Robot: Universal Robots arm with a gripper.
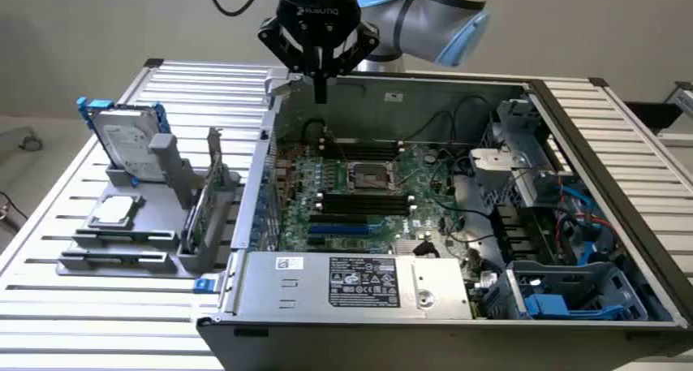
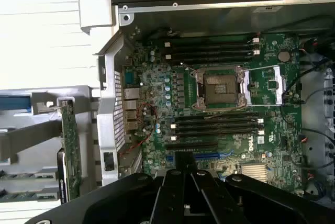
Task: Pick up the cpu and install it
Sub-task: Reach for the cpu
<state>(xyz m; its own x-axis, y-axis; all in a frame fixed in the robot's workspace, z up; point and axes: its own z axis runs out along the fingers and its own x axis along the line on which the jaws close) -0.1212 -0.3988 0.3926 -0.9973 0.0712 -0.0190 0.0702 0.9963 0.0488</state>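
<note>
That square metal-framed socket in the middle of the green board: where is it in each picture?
Exterior view: the socket sits mid-picture on the green board, between two banks of black memory slots.
Wrist view: the socket, its centre hollow, lies between those banks.
Shared landmark: the black memory slots on either side of it.

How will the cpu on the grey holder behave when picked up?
The cpu looks thin, flat and metal-topped, so probably stiff and not apt to roll. It lies flat on the grey holder, offering only thin edges, so it may slip.
</note>
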